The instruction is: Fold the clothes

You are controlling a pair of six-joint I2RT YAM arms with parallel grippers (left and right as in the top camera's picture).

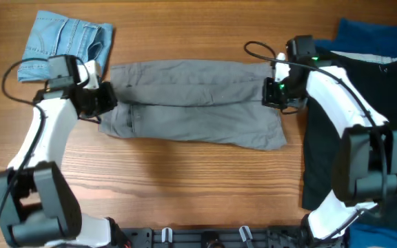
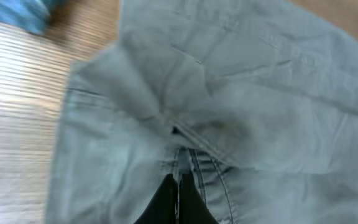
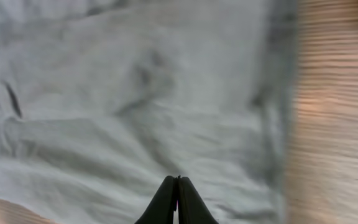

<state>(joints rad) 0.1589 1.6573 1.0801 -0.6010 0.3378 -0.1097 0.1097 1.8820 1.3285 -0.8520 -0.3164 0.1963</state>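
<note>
The large grey shorts [image 1: 191, 103] lie lengthwise across the middle of the table, with an upper layer lying over a lower one. My left gripper [image 1: 105, 100] is at their left end. In the left wrist view it [image 2: 178, 177] is shut, and the grey cloth [image 2: 247, 93] puckers at its tips. My right gripper [image 1: 273, 93] is at the right end. In the right wrist view it [image 3: 178, 178] is shut, and creases in the grey cloth [image 3: 135, 93] run to its tips.
Folded light-blue denim shorts [image 1: 64, 41] lie at the back left and show in the left wrist view [image 2: 23, 12]. A black garment [image 1: 322, 158] covers the right side, with a royal-blue garment [image 1: 367, 33] behind it. Bare wooden table [image 1: 185, 186] lies in front.
</note>
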